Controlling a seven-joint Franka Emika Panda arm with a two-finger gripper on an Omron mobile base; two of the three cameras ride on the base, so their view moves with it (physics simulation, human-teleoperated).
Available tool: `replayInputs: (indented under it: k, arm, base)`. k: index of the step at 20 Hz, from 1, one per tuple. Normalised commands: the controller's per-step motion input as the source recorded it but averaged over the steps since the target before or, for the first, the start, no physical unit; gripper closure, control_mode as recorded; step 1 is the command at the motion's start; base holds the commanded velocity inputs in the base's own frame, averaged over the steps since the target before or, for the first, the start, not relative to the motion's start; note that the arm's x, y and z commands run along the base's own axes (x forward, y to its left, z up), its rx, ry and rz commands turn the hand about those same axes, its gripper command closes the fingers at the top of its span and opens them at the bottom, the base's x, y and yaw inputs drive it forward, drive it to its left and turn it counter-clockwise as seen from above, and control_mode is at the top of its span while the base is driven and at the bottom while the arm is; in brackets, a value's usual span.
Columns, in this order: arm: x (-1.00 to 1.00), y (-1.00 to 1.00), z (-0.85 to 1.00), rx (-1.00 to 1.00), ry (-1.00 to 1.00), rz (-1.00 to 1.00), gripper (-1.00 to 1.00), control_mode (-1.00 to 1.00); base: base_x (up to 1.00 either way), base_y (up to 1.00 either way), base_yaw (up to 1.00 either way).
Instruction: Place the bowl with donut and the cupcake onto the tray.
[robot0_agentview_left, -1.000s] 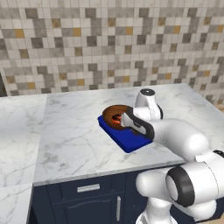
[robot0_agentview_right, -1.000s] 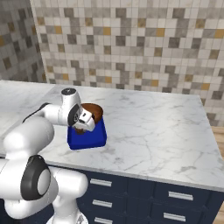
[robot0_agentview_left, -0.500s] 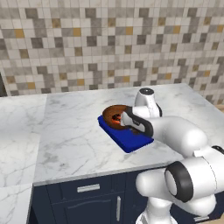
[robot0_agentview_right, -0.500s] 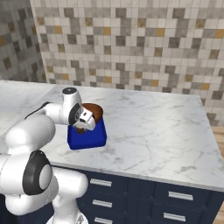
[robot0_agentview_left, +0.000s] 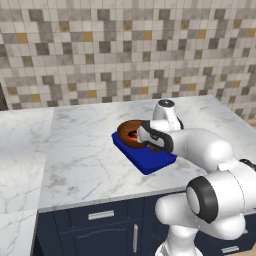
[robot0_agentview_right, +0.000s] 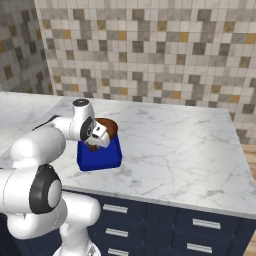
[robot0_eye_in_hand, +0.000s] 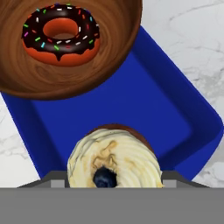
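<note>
The two-finger gripper grips the pale-topped, dark-wrapped cupcake above the deep blue rectangular tray, beside the brown donut bowl; lowering and release likely follow.

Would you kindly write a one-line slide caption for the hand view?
Frosted cupcake sits close below the camera over the blue tray, beside the wooden bowl holding a sprinkled chocolate donut.

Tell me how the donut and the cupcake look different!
The donut is a ring with a hole; the cupcake is a solid swirl. The donut has dark icing with colored sprinkles over orange; the cupcake is pale cream with a dark berry on top. The donut lies in the brown bowl; the cupcake has none. Both sit over the blue tray.
</note>
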Motion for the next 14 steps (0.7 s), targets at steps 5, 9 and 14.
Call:
replayInputs:
  k: [5,9,14]
  arm:
    - [0.04,0.0,-0.03,0.0,0.0,0.0,1.0,-1.0]
    - [0.01,0.0,-0.09,0.0,0.0,0.0,1.0,-1.0]
    - [0.0,0.0,-0.13,0.0,0.0,0.0,1.0,-1.0]
  base:
    - [0.0,0.0,0.0]
    - [0.0,0.0,0.0]
    - [0.0,0.0,0.0]
